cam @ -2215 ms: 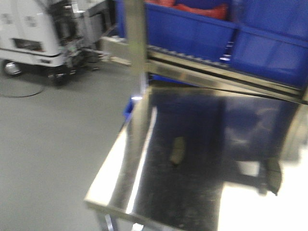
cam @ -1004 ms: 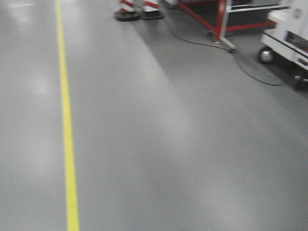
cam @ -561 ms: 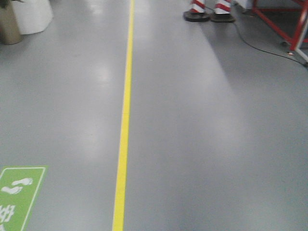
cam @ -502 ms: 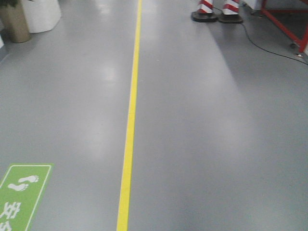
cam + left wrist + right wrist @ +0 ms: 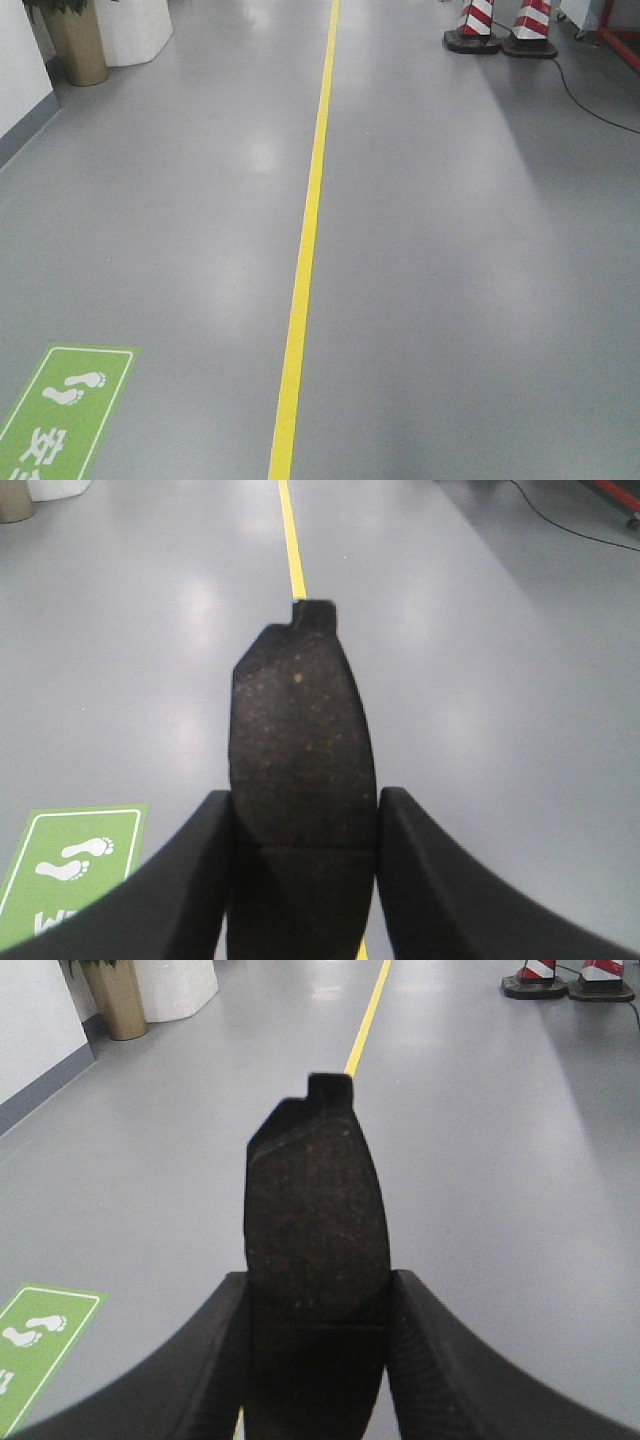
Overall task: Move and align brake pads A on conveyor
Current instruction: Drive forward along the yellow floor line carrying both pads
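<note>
- A green floor sign [image 5: 62, 412] on the grey floor [image 5: 450, 280] shows 2 white footprints above the white Chinese character "安"; the rest is cut off.
- In the left wrist view, its lower white lettering is part of the "安"; the rest is hidden.

The brake pads [image 5: 300, 740] look rough and grainy, the black fingers [image 5: 215, 1360] dull and bumpy, and the grey floor [image 5: 450, 250] smooth and a little shiny.
</note>
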Available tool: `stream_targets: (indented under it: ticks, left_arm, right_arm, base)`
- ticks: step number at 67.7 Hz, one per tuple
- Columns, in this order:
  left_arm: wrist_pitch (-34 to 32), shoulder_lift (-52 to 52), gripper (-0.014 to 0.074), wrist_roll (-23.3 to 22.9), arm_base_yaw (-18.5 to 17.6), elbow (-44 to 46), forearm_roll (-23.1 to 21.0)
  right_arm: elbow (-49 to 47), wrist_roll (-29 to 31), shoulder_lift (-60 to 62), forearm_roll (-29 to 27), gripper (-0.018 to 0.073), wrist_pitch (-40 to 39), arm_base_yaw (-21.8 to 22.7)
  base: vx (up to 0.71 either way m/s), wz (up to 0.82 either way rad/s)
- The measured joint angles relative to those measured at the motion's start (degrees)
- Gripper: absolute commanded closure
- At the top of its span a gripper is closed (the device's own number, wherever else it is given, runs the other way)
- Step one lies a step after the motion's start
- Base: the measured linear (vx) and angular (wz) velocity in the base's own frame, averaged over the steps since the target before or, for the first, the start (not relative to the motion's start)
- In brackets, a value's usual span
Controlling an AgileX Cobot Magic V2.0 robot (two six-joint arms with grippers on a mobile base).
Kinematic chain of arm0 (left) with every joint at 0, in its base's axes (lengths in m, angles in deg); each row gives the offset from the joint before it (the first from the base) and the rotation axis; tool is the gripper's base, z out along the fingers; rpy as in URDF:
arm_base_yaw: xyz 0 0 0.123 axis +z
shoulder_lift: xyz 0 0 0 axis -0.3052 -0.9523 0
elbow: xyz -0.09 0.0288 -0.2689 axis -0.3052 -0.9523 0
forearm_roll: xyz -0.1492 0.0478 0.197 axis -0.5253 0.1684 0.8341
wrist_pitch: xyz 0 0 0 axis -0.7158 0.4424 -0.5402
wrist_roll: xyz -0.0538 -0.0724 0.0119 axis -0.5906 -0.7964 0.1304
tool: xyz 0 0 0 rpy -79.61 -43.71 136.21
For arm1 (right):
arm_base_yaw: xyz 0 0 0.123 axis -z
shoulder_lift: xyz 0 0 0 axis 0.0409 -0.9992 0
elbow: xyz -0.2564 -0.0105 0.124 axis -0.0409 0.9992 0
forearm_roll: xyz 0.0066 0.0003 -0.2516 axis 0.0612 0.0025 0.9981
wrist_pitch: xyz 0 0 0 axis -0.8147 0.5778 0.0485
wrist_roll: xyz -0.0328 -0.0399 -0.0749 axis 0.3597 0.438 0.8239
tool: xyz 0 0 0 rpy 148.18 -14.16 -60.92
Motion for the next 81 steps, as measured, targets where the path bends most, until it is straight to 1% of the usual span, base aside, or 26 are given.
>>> stream_targets:
  ticks: [32,81]
  left_arm:
    - [0.0,0.0,0.0603,0.0,0.0,0.0,0.0]
    - [0.0,0.0,0.0603,0.0,0.0,0.0,0.0]
  right_arm:
    - [0.0,0.0,0.0,0.0,0.0568,0.05,0.0]
    - [0.0,0.0,0.0,0.3,0.0566,0.05,0.0]
  base:
    - [0.38,-0.09]
    - [0.58,-0.04]
